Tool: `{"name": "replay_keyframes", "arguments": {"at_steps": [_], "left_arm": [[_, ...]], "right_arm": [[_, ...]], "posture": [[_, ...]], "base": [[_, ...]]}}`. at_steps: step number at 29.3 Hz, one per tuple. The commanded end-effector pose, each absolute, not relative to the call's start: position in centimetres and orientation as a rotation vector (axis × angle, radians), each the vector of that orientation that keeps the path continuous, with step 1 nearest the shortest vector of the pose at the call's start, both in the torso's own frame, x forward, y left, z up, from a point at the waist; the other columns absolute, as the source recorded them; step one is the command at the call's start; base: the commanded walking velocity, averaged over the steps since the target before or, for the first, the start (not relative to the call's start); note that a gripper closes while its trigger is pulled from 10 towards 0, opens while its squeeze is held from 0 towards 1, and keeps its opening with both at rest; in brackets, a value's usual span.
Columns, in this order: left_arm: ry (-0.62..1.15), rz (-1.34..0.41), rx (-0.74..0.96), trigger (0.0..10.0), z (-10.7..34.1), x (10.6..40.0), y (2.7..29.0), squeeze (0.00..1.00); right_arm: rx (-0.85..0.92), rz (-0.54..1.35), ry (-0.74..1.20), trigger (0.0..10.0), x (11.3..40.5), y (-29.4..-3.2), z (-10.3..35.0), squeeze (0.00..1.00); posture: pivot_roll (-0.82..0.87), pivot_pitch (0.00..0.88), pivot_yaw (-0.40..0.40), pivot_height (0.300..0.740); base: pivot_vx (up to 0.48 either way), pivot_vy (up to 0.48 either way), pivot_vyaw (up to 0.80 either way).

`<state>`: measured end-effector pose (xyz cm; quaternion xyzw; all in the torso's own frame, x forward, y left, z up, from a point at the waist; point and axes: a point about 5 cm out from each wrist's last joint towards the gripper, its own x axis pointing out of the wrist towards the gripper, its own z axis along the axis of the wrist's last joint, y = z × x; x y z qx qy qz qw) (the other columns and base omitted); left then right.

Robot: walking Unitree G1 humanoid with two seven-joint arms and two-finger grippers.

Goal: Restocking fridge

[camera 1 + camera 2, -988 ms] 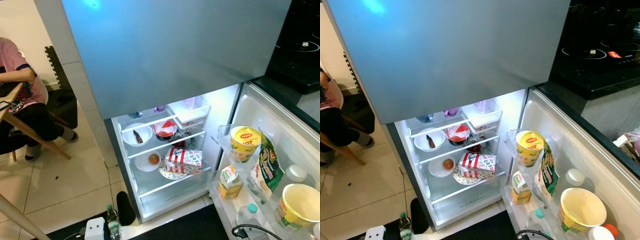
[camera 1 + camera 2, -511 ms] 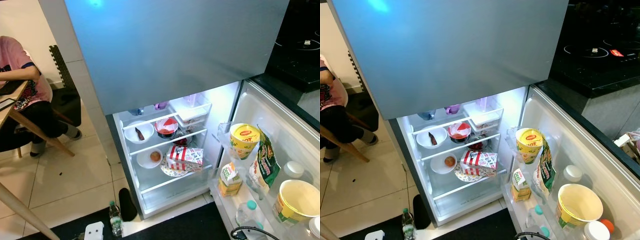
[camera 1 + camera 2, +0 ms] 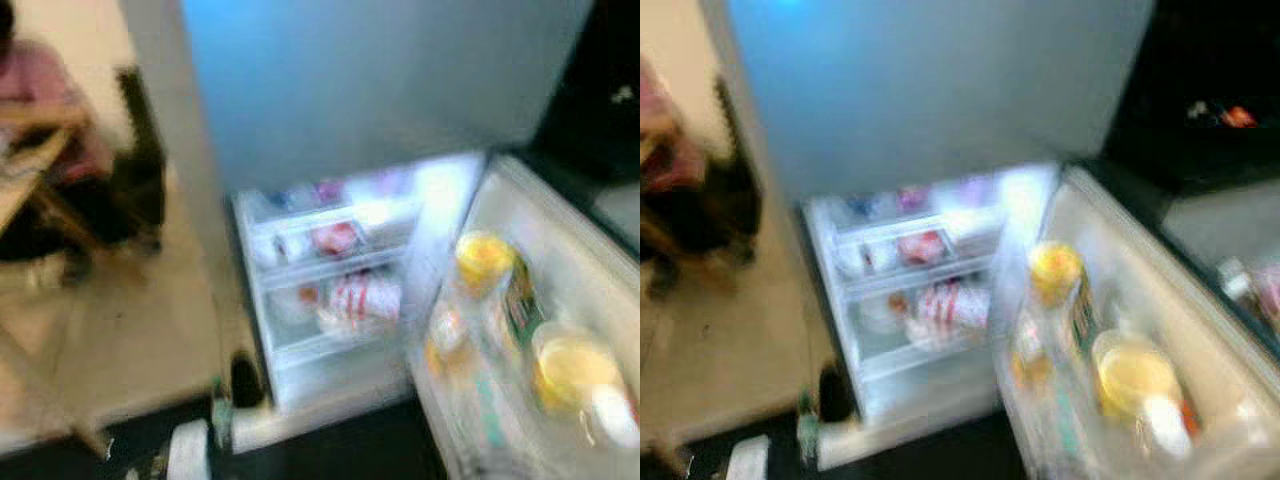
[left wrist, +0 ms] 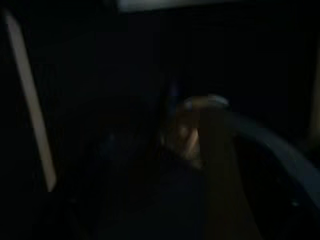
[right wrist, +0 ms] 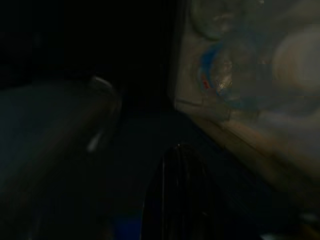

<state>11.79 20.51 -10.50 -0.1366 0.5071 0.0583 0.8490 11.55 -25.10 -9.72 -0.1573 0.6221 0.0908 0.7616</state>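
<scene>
The picture is blurred by motion. The fridge's lower compartment (image 3: 340, 290) stands open and lit below the closed grey upper door (image 3: 380, 80). On its shelves I make out a red bowl (image 3: 335, 240) and a red-and-white striped box (image 3: 365, 297). The open door (image 3: 570, 250) on the right holds a yellow cup (image 3: 482, 258), a green bag (image 3: 520, 305) and a large yellow tub (image 3: 570, 365). Both arms hang low in the dark. The right wrist view catches pale door-shelf items (image 5: 240, 75); the left wrist view is nearly black.
A person in pink (image 3: 50, 90) sits at a wooden table (image 3: 20, 190) on the left. A small bottle (image 3: 220, 420) lies on the floor by the fridge's foot. A black countertop (image 3: 1200, 90) is at the back right.
The whole picture has gone blurry and shifted as the camera moves. The fridge's contents look unmoved.
</scene>
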Motion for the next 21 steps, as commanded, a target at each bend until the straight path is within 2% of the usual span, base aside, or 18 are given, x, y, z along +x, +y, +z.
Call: {"name": "replay_keyframes", "arguments": {"at_steps": [1, 21], "left_arm": [[1.078, 0.134, -0.282, 10.0, -10.55, 11.43, 20.87, 0.0], [1.079, 0.125, -0.283, 10.0, -10.53, 11.52, 20.83, 0.0]], "right_arm": [[-0.347, 0.2, 1.326, 10.0, 12.43, -25.04, -9.46, 0.0], [-0.342, 0.201, 1.34, 10.0, 11.97, -25.14, -9.57, 0.0]], "posture": [[-0.05, 0.0, -0.007, 0.74], [-0.06, 0.0, 0.001, 0.74]], "base": [[-0.319, 0.0, 0.0], [-0.314, 0.0, 0.0]]}}
